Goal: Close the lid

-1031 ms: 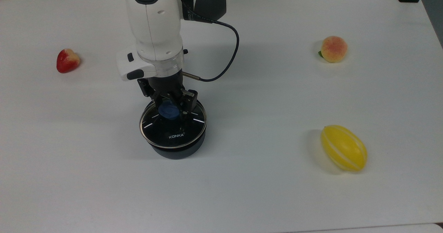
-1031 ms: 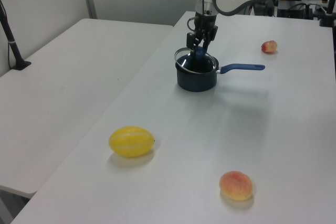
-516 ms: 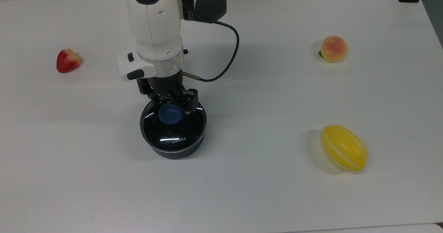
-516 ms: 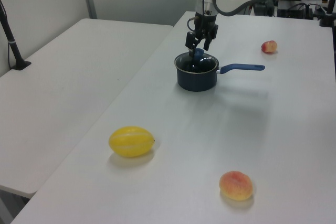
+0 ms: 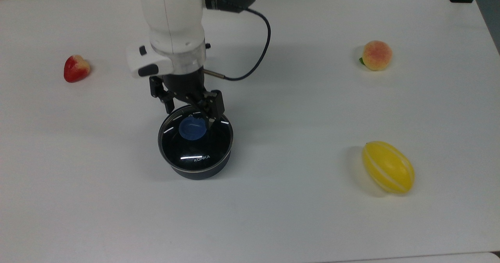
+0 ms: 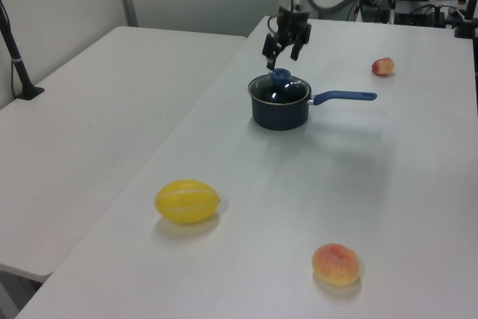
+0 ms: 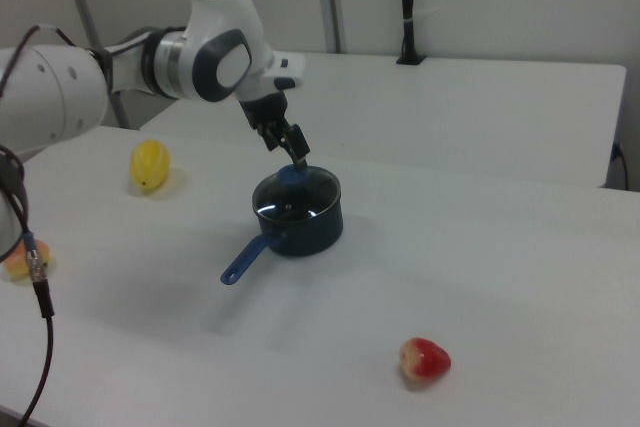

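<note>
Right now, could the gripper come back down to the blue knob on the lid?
Probably yes. The gripper hangs open just above the knob, with nothing between them. The lid sits flat on the pot, so the knob faces straight up.

Blue-knobbed lid (image 5: 195, 138), seemingly white-striped yellow melon (image 5: 388, 167)

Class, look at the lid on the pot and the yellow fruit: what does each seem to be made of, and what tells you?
The lid: likely clear glass with a shiny metal rim; the dark pot shows through. Knob: matte blue, probably plastic. Yellow fruit: glossy, uniform, likely plastic.
</note>
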Tool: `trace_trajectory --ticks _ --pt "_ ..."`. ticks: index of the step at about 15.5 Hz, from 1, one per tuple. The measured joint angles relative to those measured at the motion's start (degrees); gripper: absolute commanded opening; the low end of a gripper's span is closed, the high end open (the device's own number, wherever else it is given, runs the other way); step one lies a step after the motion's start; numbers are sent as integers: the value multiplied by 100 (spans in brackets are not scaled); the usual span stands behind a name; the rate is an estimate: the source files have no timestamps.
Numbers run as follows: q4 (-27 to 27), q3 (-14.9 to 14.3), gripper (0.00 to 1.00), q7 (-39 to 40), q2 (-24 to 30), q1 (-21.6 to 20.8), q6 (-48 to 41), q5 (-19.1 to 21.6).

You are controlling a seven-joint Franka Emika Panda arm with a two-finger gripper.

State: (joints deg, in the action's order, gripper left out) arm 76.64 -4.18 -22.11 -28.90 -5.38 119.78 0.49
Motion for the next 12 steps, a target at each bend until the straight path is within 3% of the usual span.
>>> trace_trajectory --ticks 12 --pt "1075 -1 100 211 2672 30 -2732 -45"
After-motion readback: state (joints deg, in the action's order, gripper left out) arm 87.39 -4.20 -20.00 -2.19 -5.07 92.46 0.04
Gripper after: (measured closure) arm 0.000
